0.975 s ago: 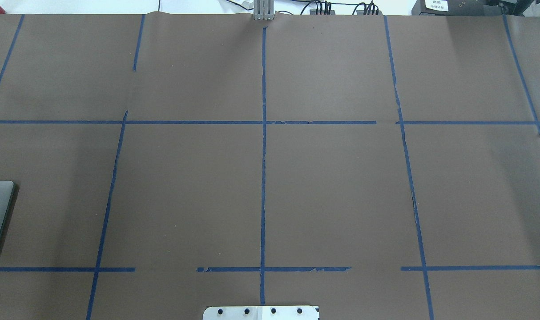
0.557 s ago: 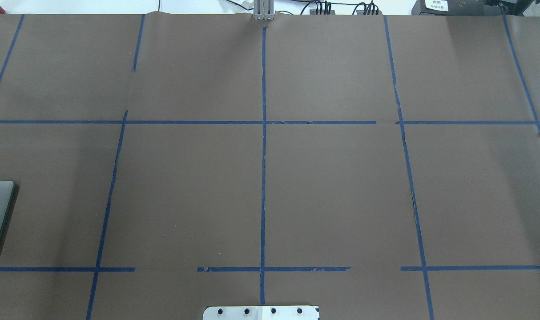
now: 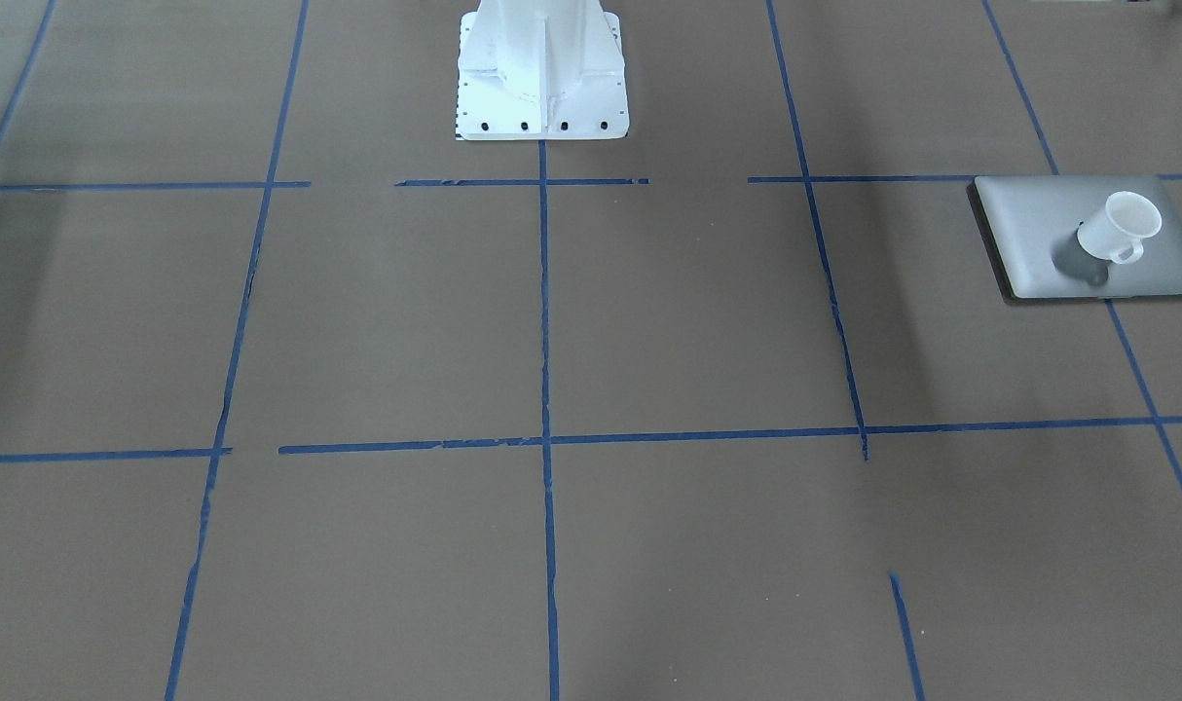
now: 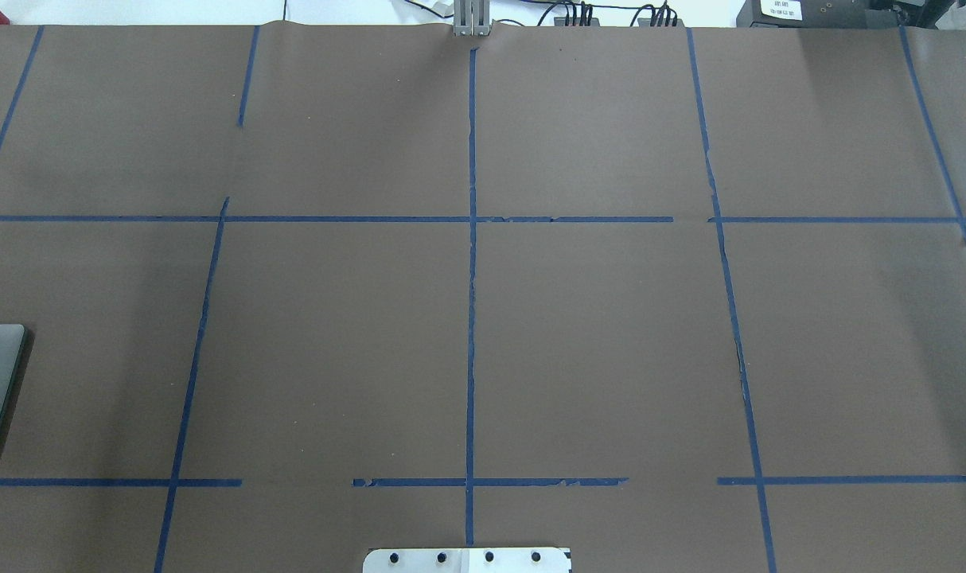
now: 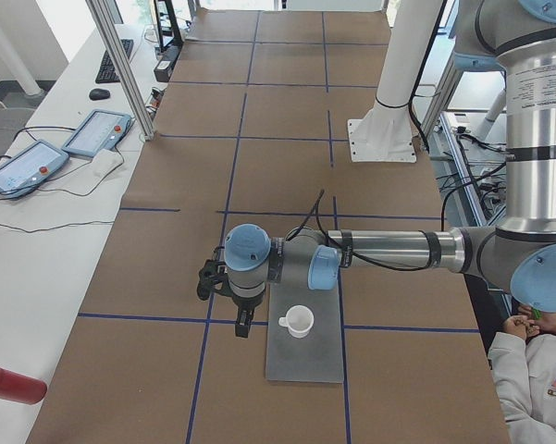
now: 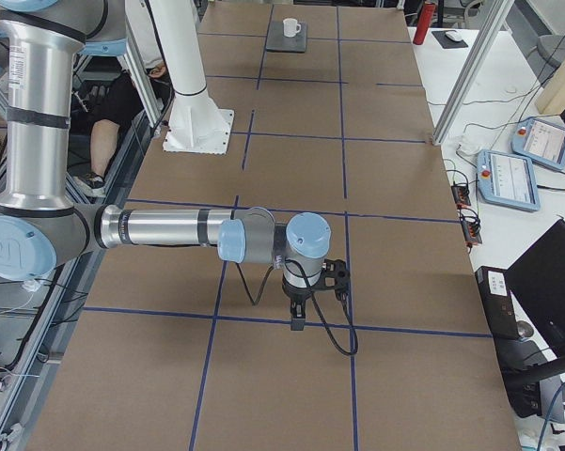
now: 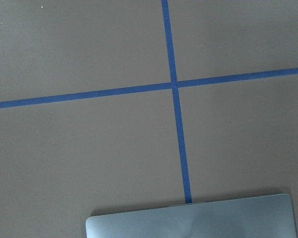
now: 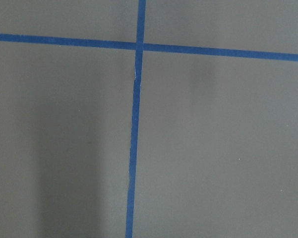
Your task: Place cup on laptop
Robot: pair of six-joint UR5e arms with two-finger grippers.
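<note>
Though seen only from side cameras, cannot tell finger spread of left gripper [image 5: 243, 326] or right gripper [image 6: 299, 324]. Cup [image 3: 1120, 227] upright on laptop [image 3: 1034, 229], just beside left gripper, not touching, handle toward it; well apart from right gripper.

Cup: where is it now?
The cup stands upright on the laptop lid, at the right of the front-facing view, on the robot's left side of the table.

The table [image 3: 688, 312] is covered in brown paper, marked into squares by blue tape [image 3: 544, 321]. In the upper right of the front-facing view the laptop [image 3: 1029, 229] lies flat on it. A white base [image 3: 540, 68] stands at top centre.
</note>
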